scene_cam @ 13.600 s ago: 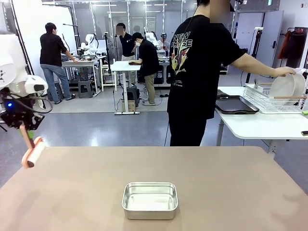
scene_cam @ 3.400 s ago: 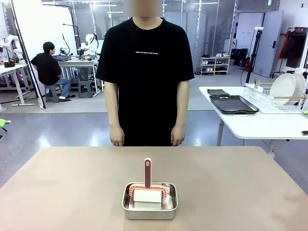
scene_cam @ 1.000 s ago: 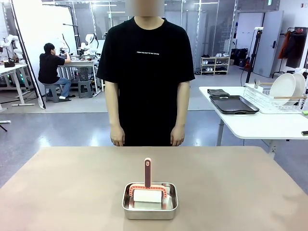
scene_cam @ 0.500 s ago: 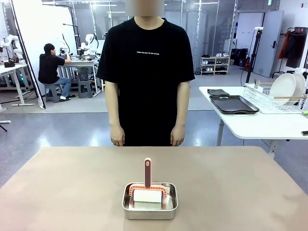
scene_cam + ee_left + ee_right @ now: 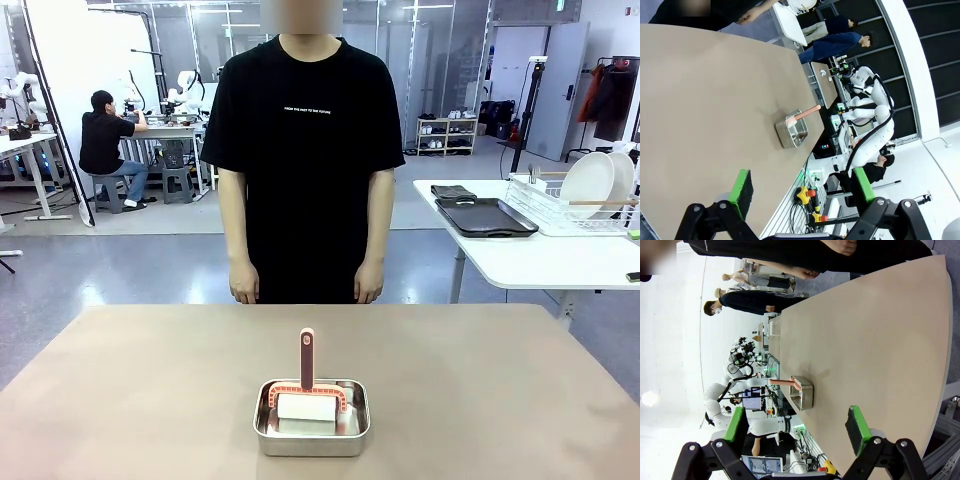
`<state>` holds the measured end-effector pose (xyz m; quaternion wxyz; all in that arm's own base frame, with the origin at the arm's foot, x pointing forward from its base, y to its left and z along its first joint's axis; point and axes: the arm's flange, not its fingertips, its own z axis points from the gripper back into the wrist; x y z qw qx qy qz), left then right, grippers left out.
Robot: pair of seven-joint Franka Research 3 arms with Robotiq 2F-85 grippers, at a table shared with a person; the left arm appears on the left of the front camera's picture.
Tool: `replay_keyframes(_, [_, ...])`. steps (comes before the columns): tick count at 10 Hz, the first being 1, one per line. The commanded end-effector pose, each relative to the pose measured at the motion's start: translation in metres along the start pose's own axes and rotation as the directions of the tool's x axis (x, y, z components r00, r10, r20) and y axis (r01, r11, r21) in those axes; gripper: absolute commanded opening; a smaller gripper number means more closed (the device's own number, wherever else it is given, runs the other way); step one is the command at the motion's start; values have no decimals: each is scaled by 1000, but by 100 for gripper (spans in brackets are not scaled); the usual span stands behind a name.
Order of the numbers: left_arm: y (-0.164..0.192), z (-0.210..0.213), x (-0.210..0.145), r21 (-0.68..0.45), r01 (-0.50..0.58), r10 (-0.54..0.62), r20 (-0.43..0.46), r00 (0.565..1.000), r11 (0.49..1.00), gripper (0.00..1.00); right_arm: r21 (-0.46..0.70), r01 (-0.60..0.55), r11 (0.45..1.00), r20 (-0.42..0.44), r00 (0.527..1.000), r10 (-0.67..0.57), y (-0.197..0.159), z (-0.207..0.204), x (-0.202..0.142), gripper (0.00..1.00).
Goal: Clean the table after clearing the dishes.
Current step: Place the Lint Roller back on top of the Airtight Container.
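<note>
The tan-brown table (image 5: 150, 380) carries a small steel pan (image 5: 311, 418) near its front edge. In the pan stands a white roller with a salmon-pink handle (image 5: 307, 358) pointing up. The white plates (image 5: 590, 185) stand in a wire rack on a white side table at the right, beside dark trays (image 5: 487, 216). My left gripper (image 5: 802, 192) is open and hangs off the table's side, far from the pan (image 5: 792, 134). My right gripper (image 5: 796, 430) is open too, off the opposite side, with the pan (image 5: 801, 392) well ahead of it.
A person in a black T-shirt (image 5: 305, 150) stands at the table's far edge with both arms hanging down. The white side table (image 5: 540, 260) stands at the right. Other people work at benches in the background.
Nothing has moved over the last second. Much earlier, my left gripper held the pink-handled tool over the table's left side and the pan was empty; the tool now stands in the pan.
</note>
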<state>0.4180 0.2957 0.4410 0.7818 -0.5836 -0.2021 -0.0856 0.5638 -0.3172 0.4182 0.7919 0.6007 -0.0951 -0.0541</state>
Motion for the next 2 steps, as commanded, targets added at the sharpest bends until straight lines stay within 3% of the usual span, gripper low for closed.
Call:
replay_keyframes(1, [-1,2,-3,8,-4,4,-6,1000,1000,100,2,-2,1000,0,1000,2,3,-1,-1,100])
replay_keyframes(2, [-1,2,-3,8,-4,4,-6,1000,1000,100,2,-2,1000,0,1000,2,3,-1,-1,100])
